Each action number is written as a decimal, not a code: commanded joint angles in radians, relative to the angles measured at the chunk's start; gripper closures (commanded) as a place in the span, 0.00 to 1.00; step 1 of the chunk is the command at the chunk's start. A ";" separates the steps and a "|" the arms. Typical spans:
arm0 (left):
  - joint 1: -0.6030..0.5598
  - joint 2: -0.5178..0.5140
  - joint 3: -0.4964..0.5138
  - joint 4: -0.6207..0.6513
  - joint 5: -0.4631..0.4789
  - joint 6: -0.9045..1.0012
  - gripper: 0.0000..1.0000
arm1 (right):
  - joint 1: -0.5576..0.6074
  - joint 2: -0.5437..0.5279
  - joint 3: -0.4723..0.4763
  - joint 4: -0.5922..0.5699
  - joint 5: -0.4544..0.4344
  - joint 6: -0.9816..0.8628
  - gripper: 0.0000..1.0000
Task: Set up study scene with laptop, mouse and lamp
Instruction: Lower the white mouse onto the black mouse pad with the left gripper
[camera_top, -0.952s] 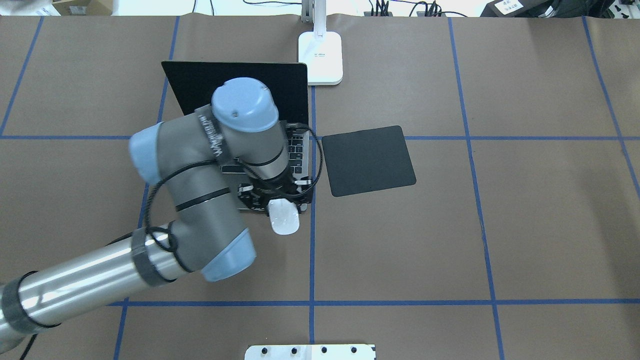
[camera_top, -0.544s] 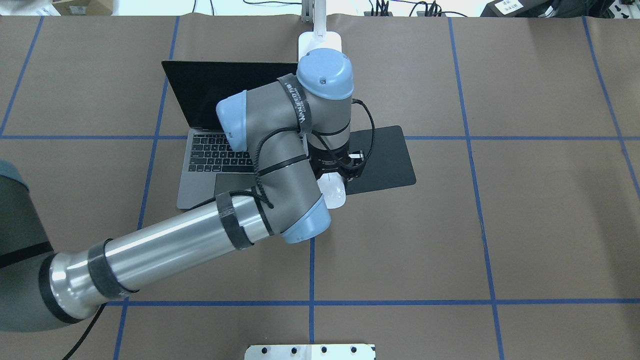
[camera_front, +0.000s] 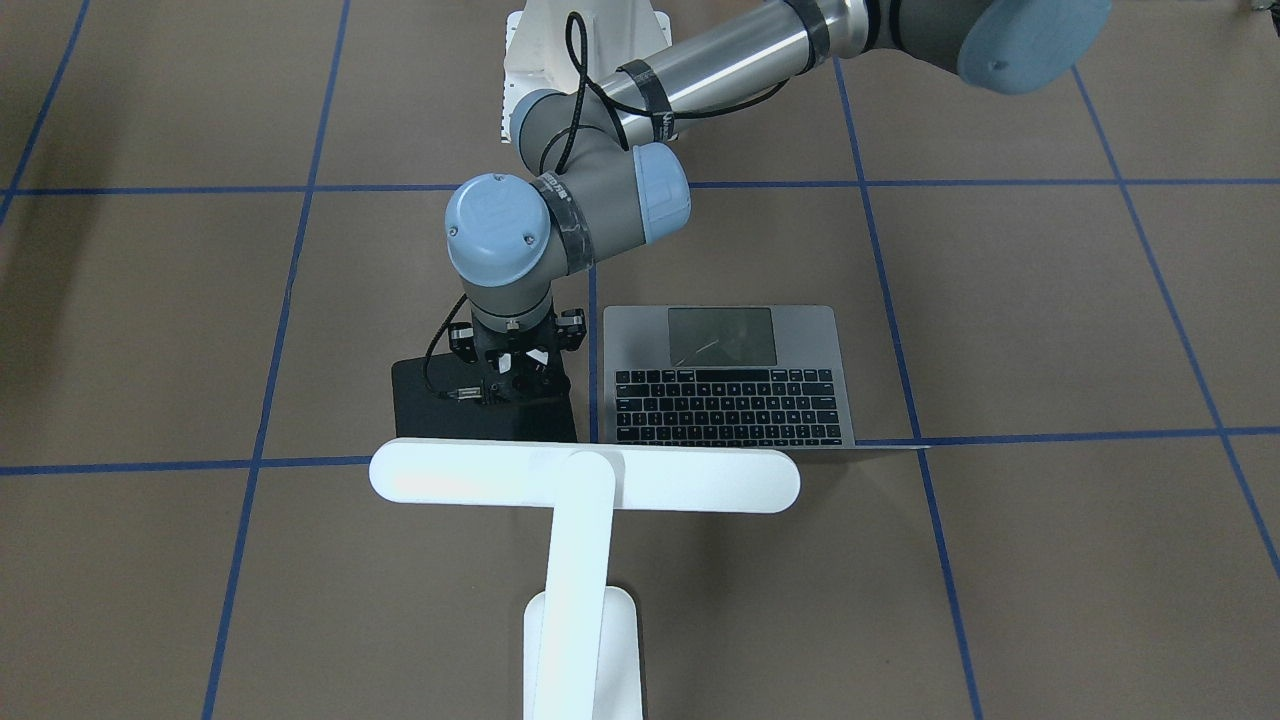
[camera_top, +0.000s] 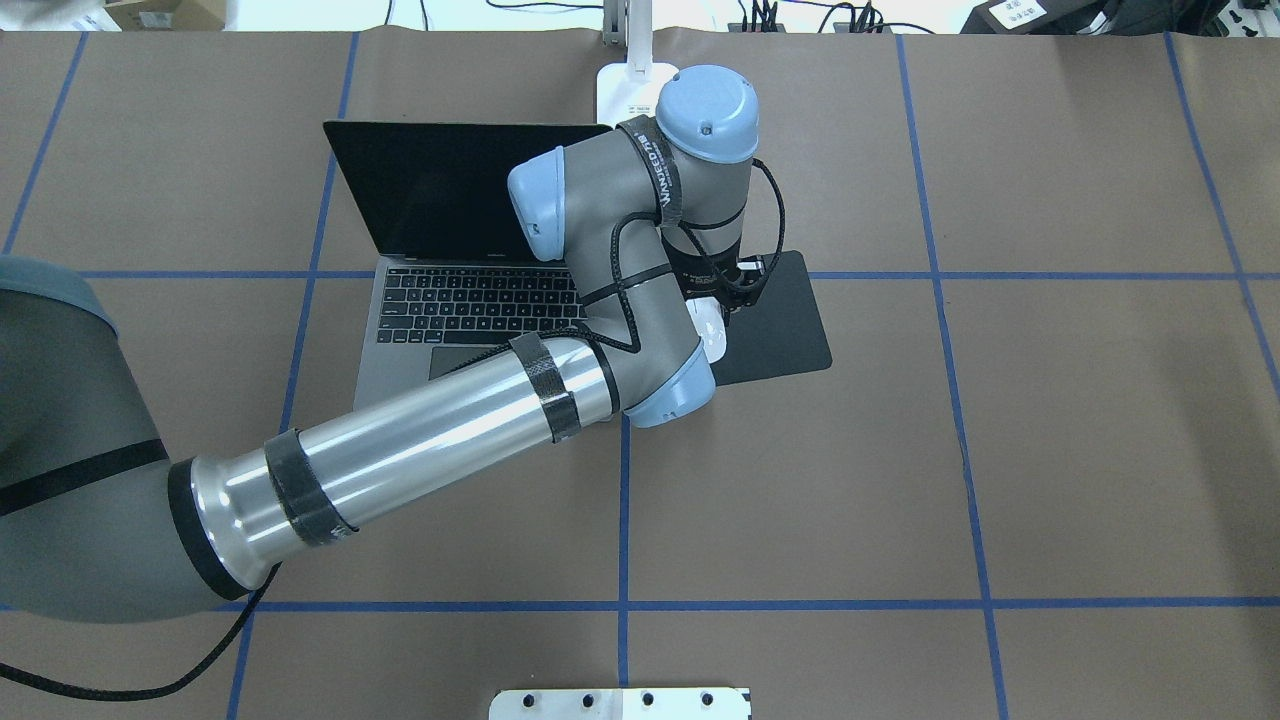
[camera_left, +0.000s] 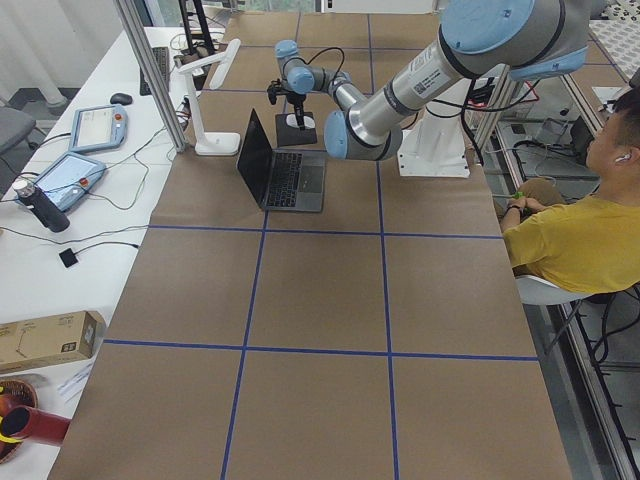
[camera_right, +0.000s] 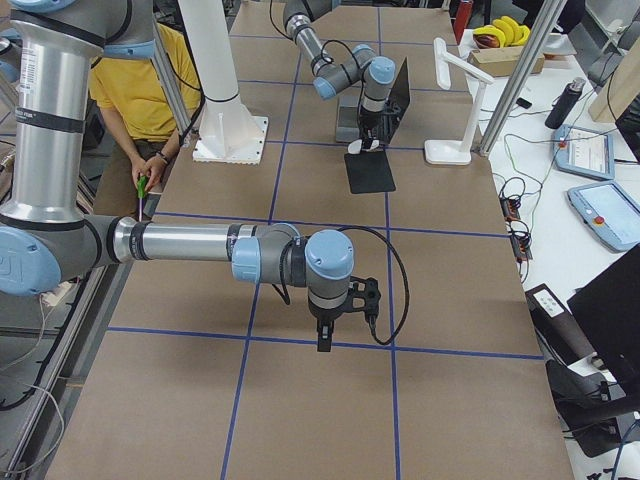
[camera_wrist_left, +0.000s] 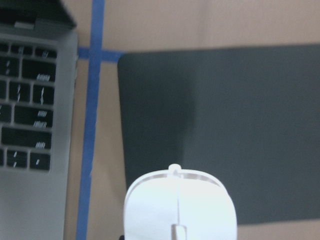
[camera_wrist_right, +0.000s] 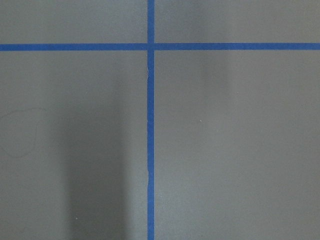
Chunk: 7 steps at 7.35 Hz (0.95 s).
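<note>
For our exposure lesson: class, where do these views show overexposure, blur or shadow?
Left wrist view: mouse washed out white, laptop key legends blurred. Front-facing view: lamp bar blown out, featureless. Right wrist view: soft shadow band on the paper, left of the tape.

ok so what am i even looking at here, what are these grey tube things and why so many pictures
These are two robot arms at a brown table, each ending in a two-finger gripper. Six cameras catch the same moment: one above and behind the robot, one facing it, one at each end of the table, and one on each wrist. On the table are an open laptop, a black pad beside it and a white lamp at the far edge. The left gripper is shut on a white mouse, holding it over the pad; I cannot tell whether the mouse touches the pad. The right gripper hangs above a crossing of blue tape lines; I cannot tell if it is open. A person in yellow sits beside the table.
</note>
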 joint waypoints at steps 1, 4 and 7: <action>-0.001 -0.016 0.052 -0.055 0.051 -0.003 0.60 | 0.000 -0.002 0.000 0.001 0.000 0.000 0.00; 0.007 -0.016 0.050 -0.059 0.076 0.005 0.01 | 0.000 -0.002 0.000 0.001 0.000 0.000 0.00; 0.007 -0.014 0.027 -0.057 0.076 0.013 0.00 | 0.000 -0.001 0.000 0.001 0.000 0.000 0.00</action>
